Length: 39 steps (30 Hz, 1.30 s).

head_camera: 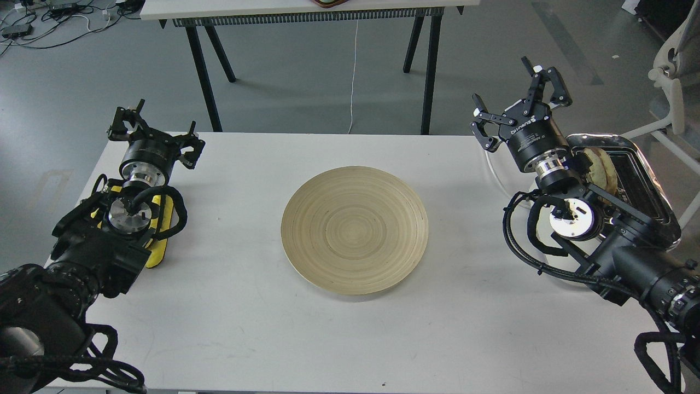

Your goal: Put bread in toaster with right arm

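Observation:
The bread (600, 171) stands in the left slot of the toaster (645, 180), its top sticking out. Most of the toaster is hidden behind my right arm; only its chrome top shows at the right table edge. My right gripper (519, 104) is open and empty, fingers spread, up and left of the toaster, above the table's far right edge. My left gripper (155, 131) is open and empty at the far left of the table, by the arm's yellow part (158, 241).
A round bamboo plate (354, 230) lies empty mid-table on the white table (246, 328). A white cable (495, 175) runs from the toaster to the table's back edge. A second table (306, 11) stands behind. A white chair (675, 60) stands at right.

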Each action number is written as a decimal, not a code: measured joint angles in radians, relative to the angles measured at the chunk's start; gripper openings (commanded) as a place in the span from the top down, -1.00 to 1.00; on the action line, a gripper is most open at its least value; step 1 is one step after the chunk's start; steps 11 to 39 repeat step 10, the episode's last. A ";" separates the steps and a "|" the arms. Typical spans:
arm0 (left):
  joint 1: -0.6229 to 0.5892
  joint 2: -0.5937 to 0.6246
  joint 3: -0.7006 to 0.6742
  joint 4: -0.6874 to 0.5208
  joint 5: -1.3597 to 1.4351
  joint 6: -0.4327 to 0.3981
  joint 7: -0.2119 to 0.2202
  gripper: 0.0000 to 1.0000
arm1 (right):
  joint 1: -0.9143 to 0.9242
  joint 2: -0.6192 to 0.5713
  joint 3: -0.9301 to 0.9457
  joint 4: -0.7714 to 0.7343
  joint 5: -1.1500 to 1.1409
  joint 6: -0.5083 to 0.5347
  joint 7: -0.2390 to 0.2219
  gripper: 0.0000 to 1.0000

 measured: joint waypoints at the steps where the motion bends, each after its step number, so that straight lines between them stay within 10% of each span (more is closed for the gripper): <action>1: 0.000 0.000 0.000 0.000 0.000 0.000 0.000 -1.00 | -0.006 0.011 0.001 -0.007 0.012 0.002 0.000 -0.98; 39: 0.000 0.001 0.001 0.000 0.000 0.000 0.000 -1.00 | -0.022 0.039 -0.010 -0.014 0.026 0.005 0.000 -0.98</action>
